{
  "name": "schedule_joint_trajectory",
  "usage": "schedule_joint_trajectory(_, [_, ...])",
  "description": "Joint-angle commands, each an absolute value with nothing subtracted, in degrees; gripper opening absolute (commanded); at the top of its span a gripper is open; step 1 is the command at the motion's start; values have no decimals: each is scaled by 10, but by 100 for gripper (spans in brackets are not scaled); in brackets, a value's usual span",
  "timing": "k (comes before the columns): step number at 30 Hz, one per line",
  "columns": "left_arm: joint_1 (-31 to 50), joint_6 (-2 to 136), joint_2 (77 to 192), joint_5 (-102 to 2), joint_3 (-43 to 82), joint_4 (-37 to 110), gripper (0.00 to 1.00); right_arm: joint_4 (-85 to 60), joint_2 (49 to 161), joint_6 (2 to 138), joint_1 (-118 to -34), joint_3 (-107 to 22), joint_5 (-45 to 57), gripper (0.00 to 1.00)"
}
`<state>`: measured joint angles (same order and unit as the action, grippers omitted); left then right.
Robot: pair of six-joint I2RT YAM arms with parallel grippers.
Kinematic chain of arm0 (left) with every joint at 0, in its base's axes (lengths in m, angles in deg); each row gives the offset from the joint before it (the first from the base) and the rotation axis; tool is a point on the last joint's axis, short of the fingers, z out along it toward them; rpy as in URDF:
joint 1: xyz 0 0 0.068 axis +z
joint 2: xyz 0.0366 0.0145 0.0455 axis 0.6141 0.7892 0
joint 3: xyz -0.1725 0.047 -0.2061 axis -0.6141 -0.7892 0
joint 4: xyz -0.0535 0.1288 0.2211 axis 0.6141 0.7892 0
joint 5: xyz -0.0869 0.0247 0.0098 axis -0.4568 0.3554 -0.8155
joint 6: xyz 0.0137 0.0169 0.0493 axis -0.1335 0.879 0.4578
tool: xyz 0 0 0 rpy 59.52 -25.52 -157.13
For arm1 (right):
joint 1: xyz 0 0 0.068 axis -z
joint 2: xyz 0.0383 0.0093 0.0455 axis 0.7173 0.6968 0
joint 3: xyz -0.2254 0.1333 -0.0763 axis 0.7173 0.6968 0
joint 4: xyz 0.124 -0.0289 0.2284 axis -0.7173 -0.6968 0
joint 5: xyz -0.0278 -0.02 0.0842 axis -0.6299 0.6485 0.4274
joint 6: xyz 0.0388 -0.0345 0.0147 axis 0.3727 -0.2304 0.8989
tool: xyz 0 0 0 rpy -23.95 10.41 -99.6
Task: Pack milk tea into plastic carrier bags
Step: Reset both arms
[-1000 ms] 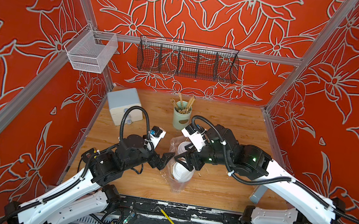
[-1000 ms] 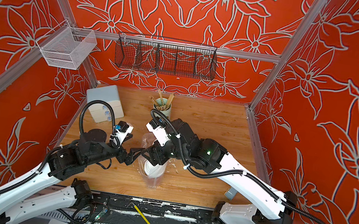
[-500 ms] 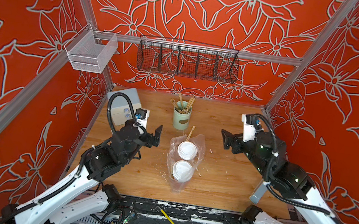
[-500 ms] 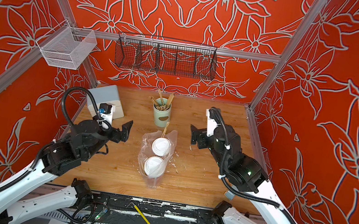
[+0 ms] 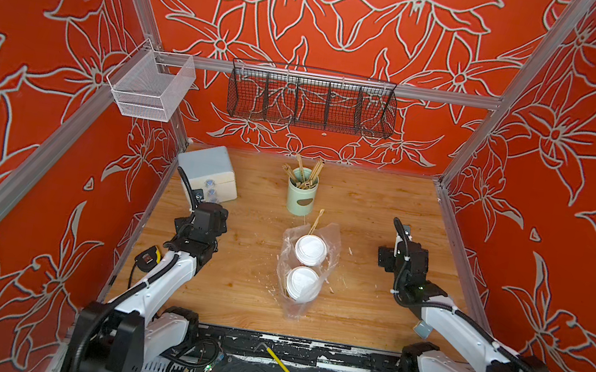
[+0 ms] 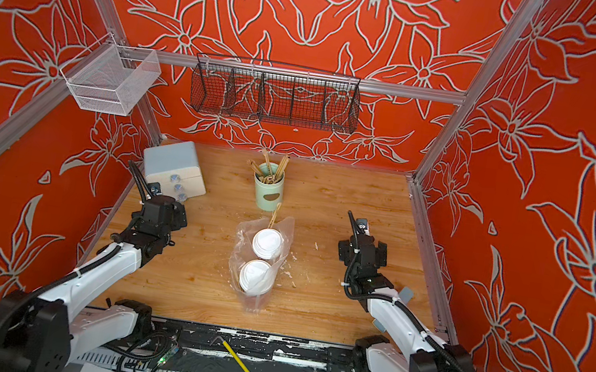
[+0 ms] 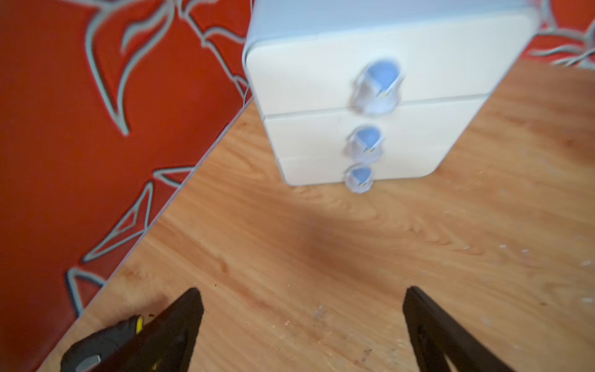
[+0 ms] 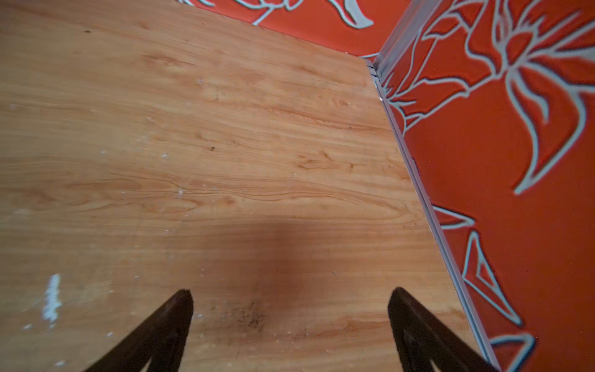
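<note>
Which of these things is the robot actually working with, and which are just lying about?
For the job: far lidded cup; near lidded cup; clear plastic bag around both.

Just lying about: green holder of wooden sticks; white drawer box; black wire basket and white mesh basket on the rails; yellow pencil past the front edge.

Pulled left gripper (image 7: 301,294) and right gripper (image 8: 289,294) back from the milk tea (image 5: 310,249) in the plastic bag (image 5: 333,236), out to the sides. Opened right gripper wider.
</note>
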<state>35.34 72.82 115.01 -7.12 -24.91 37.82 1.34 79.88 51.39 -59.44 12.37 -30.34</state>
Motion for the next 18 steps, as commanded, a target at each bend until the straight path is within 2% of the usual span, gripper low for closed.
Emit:
schedule_joint_trajectory(1, [375, 736, 1182, -104, -278, 253, 97, 197, 827, 498, -564, 145, -267, 97])
schedule_joint_trajectory(3, [379, 747, 1207, -108, -290, 217, 97, 239, 852, 495, -553, 158, -248, 97])
schedule_joint_trajectory(6, [386, 758, 1227, -173, -259, 246, 98, 280, 894, 498, -539, 168, -212, 97])
schedule_joint_trajectory(10, [386, 783, 1269, -237, -295, 132, 99, 425, 988, 494, -527, 198, -182, 95])
schedule_joint_trajectory(11, [387, 789, 1269, -254, -285, 156, 99, 438, 1000, 492, -527, 200, -179, 95])
schedule_joint_trajectory(13, [386, 811, 1279, -295, -305, 118, 99, 357, 965, 494, -518, 188, -146, 94])
schedule_joint_trajectory(14, [386, 823, 1289, -311, -324, 66, 99, 383, 976, 491, -511, 190, -118, 93])
schedule_joint_trajectory(16, [386, 829, 1282, -331, -302, 123, 99, 357, 980, 492, -504, 175, -102, 93])
schedule_joint_trajectory(18, [387, 832, 1287, -337, -300, 118, 97, 338, 978, 498, -494, 166, -86, 94])
